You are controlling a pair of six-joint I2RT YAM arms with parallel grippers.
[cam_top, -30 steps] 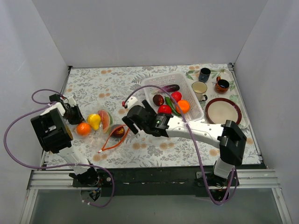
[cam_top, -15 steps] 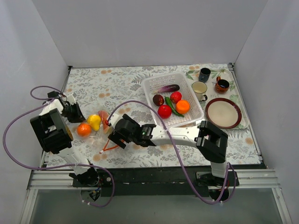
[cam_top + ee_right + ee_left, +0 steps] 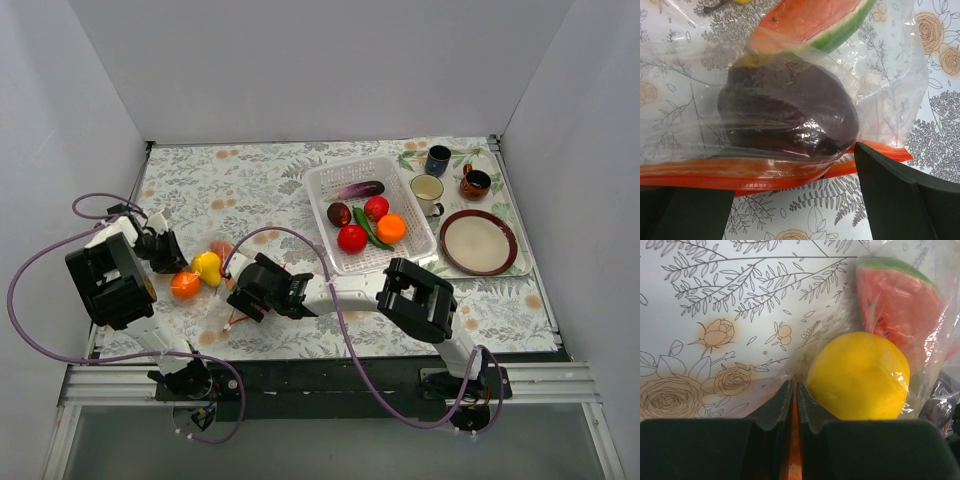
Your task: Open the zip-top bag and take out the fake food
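The clear zip-top bag [image 3: 213,292] lies at the front left of the table. It holds fake food: an orange ball [image 3: 185,285], a yellow pear [image 3: 208,268], a watermelon slice [image 3: 222,250] and a dark purple piece [image 3: 790,110]. My left gripper [image 3: 166,250] is at the bag's left end. In the left wrist view it [image 3: 794,386] is shut on a fold of the bag next to the yellow pear [image 3: 857,375]. My right gripper [image 3: 246,291] is open at the bag's mouth. In the right wrist view it [image 3: 772,172] has its fingers on either side of the red-orange zip strip [image 3: 740,172].
A white perforated basket [image 3: 322,182] at the back right holds several more fake fruits and vegetables. To its right is a tray with three mugs [image 3: 428,188] and a plate [image 3: 478,242]. White walls close off the left, back and right sides.
My right arm has swung left from beside the basket to the bag's mouth. The bag and the fruit in it have shifted slightly. My left gripper has kept its hold.
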